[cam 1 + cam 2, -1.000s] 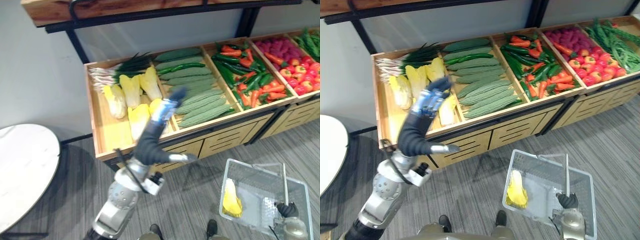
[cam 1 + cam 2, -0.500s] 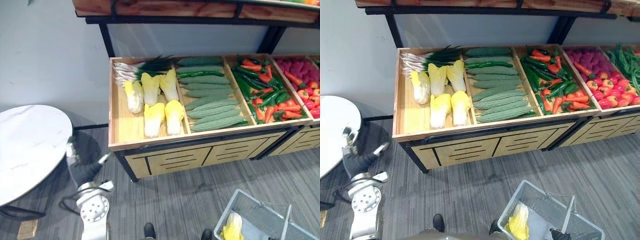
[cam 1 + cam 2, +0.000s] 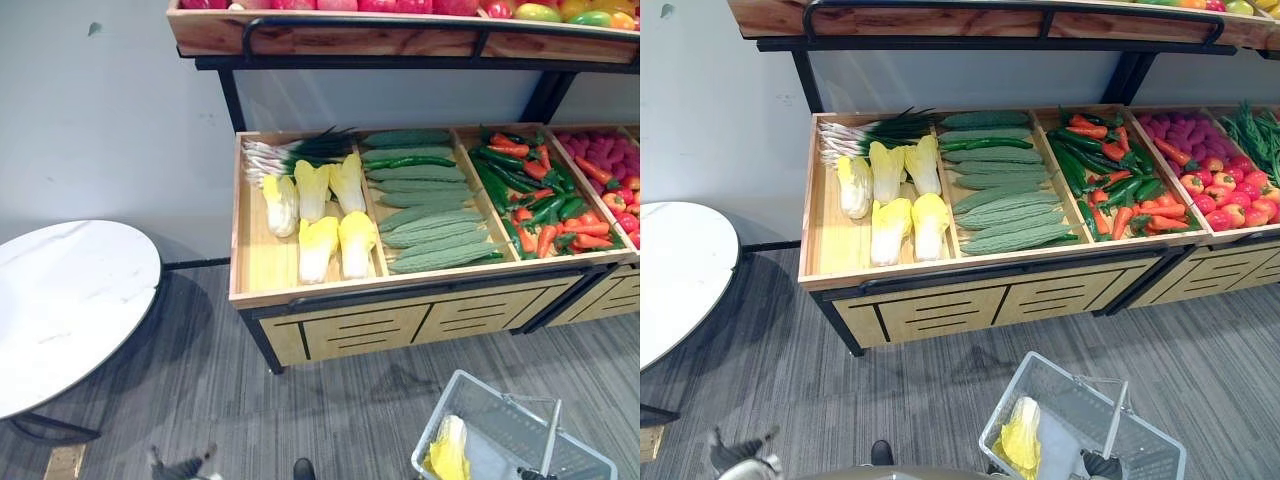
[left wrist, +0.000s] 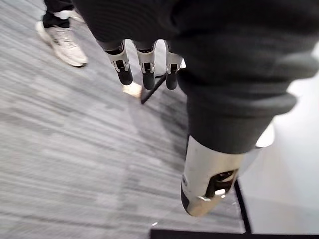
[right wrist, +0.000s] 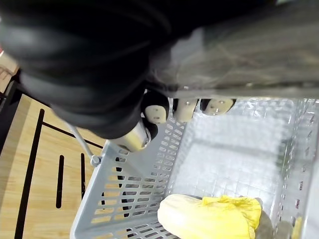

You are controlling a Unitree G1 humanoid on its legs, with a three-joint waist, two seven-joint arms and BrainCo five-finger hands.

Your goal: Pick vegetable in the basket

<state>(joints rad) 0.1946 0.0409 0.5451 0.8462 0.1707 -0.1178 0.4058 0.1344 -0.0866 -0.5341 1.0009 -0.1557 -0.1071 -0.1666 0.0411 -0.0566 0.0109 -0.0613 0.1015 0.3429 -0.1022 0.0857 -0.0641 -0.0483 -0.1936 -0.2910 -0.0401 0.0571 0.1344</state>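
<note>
A grey plastic basket (image 3: 1060, 385) hangs low in front of the stand with one yellow napa cabbage (image 3: 1018, 437) inside it. My right hand (image 3: 1102, 464) is at the basket's handle (image 3: 1118, 405). In the right wrist view its fingers (image 5: 189, 107) curl over the handle above the cabbage (image 5: 209, 221). My left hand (image 3: 735, 458) hangs low at the left, near the floor. Its fingers (image 4: 144, 67) are straight and hold nothing. More yellow cabbages (image 3: 318, 215) lie in the stand's left compartment.
The wooden stand (image 3: 400, 320) also holds spring onions (image 3: 290, 152), green gourds (image 3: 430, 215), and peppers with carrots (image 3: 530, 195). A shelf (image 3: 400, 25) overhangs it. A round white table (image 3: 60, 310) stands at the left. A person's shoe (image 4: 62, 42) is on the floor nearby.
My left arm came away from the cabbage compartment and dropped low to the left, empty. The camera has shifted, so the stand sits lower in view. The basket stays in my right hand.
</note>
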